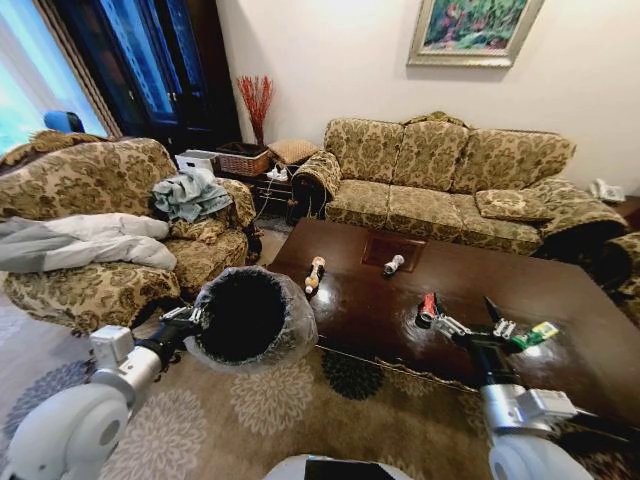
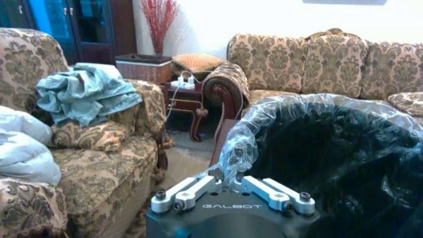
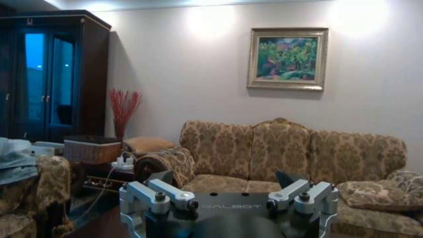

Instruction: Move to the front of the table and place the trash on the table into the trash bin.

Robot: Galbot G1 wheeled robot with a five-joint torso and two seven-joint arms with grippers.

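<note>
Dark glossy table (image 1: 560,330) fills centre-right of head frame, sofas behind and left. On it: tan bottle (image 1: 315,274) and grey can (image 1: 393,265) upper middle, red can (image 1: 428,306) and green wrapper (image 1: 543,331) lower right. Left hand (image 1: 192,322) at lower left pinches rim of bin (image 1: 250,318), lifted beside the table's edge. Right hand (image 1: 472,322) spread wide above table between red can and wrapper, holding nothing

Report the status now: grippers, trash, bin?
Left gripper shut on trash bin rim, beside table. Right gripper open above table. Four trash pieces on table. Nothing blocking.
</note>
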